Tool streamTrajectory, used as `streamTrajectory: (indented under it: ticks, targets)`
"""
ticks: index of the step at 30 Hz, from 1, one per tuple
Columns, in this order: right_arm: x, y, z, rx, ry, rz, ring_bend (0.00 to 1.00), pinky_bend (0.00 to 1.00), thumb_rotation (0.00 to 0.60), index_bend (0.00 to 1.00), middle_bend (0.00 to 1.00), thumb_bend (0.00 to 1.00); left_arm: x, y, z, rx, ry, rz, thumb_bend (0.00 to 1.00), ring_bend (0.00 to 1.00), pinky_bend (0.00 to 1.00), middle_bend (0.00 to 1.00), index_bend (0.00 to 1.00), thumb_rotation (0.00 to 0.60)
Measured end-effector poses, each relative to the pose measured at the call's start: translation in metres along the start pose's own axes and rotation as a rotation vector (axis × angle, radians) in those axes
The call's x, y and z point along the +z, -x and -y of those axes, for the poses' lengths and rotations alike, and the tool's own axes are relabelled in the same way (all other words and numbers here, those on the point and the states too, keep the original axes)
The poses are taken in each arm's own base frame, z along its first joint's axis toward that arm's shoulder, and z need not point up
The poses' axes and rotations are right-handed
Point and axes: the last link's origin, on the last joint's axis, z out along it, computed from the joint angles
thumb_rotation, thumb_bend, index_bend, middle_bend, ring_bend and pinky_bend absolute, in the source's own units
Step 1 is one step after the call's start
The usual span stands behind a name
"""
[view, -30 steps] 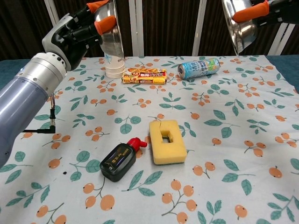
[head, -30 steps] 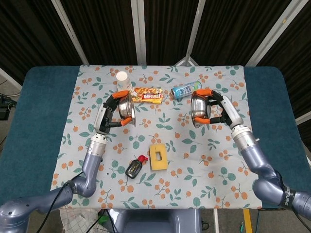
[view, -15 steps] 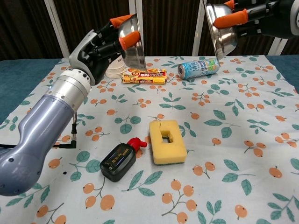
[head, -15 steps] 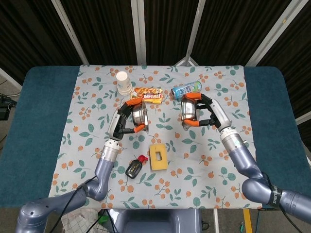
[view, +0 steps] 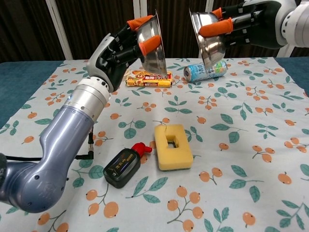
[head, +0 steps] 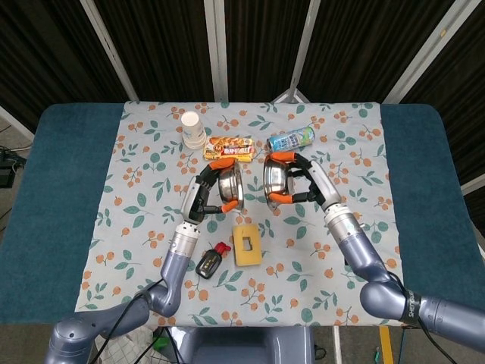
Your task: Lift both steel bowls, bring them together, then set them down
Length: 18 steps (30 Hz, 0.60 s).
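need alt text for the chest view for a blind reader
Two robot hands hold steel bowls tilted on edge above a floral tablecloth, a small gap between them: left hand with left bowl, right hand with right bowl. Below lie a yellow sponge, black bottle, can and snack pack.

Two polished steel bowls, left [view: 153, 46] and right [view: 208, 35]: glossy, mirror-like metal. Orange fingertip pads [view: 149, 44]: matt, rubbery. Floral tablecloth [view: 231, 145]: matt woven cloth. Yellow rectangular sponge [view: 171, 147]: porous, rough. Black bottle [view: 122, 167]: glossy plastic. White cup [head: 192, 130]: matt paper.
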Motion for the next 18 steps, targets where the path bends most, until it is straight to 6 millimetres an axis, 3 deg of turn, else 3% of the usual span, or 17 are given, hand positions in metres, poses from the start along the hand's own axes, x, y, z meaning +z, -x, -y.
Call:
streamTrajectory:
  ticks: [10, 18]
  targets:
    - [0.002, 0.019, 0.011, -0.021, 0.0, 0.008, 0.48, 0.47, 0.6, 0.5, 0.38, 0.15, 0.004, 0.008, -0.003, 0.024, 0.021, 0.027, 0.06, 0.2, 0.46, 0.28, 0.36, 0.6]
    - [0.001, 0.034, 0.034, 0.003, 0.0, 0.009, 0.48, 0.47, 0.6, 0.5, 0.38, 0.16, 0.003, 0.009, -0.004, 0.039, 0.016, 0.032, 0.06, 0.2, 0.46, 0.28, 0.36, 0.6]
